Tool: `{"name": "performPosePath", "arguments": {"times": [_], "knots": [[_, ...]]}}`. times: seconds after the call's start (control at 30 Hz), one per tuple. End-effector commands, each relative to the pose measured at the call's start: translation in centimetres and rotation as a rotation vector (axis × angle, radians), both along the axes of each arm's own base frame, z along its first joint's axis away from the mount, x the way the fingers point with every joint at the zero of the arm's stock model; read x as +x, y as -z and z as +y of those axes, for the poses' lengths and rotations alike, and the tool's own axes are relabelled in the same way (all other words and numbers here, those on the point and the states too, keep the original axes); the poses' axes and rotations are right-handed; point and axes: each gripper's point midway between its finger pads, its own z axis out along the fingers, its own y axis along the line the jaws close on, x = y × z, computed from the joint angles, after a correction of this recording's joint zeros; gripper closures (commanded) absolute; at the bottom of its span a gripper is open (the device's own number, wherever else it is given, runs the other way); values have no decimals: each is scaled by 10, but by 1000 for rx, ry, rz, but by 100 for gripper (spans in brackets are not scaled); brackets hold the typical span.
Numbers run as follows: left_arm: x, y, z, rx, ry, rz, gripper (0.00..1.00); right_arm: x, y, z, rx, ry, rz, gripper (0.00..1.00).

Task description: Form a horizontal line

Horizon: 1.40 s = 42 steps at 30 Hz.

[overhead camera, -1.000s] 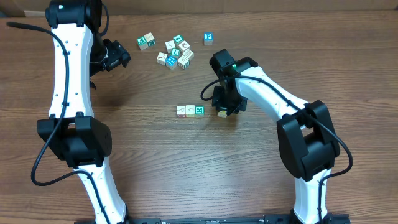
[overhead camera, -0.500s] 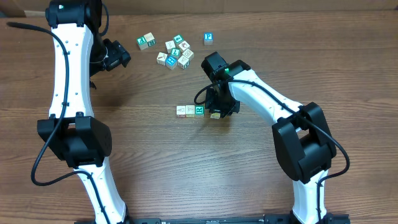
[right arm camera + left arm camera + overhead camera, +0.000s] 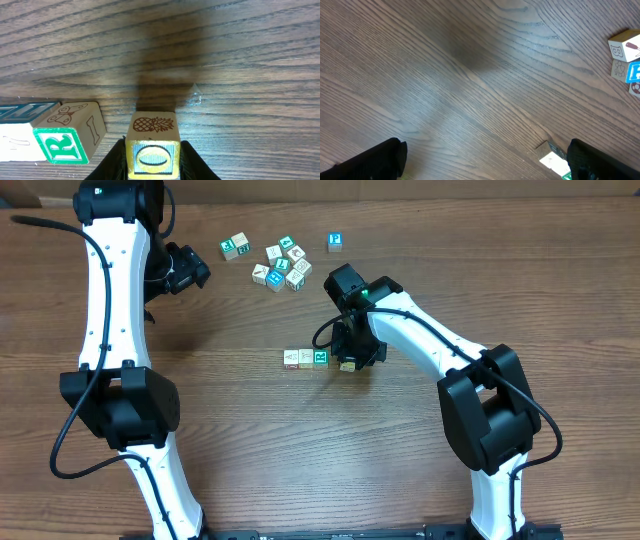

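A short row of three cubes (image 3: 306, 358) lies mid-table: two whitish with reddish marks and a teal-and-white R cube (image 3: 320, 358) at its right end. My right gripper (image 3: 350, 361) is shut on a yellow cube (image 3: 152, 150) with an O face and a pineapple picture, just right of the R cube (image 3: 62, 145), with a small gap between them. My left gripper (image 3: 195, 272) is open and empty at the far left; in its wrist view (image 3: 485, 160) mostly bare wood lies between the fingers.
A loose jumble of white and teal cubes (image 3: 283, 265) lies at the back centre, with a cube pair (image 3: 235, 246) to its left and a lone teal cube (image 3: 335, 242) to its right. Some jumble cubes show in the left wrist view (image 3: 626, 62).
My right gripper carried the yellow cube leftward, from a little right of the row to close beside the R cube, then held still. The left arm has not moved.
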Motion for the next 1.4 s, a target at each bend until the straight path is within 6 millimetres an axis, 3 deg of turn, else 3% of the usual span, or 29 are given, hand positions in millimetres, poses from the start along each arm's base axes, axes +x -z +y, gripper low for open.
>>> {"name": "performPosePath", "arguments": {"times": [0.0,1.37], "knots": [[0,3,-3,-1,15,9,0,9,-22,11,35,-12,-61,76],[0,3,-3,-1,15,9,0,13,-22,14,40,-66,-83,75]]}}
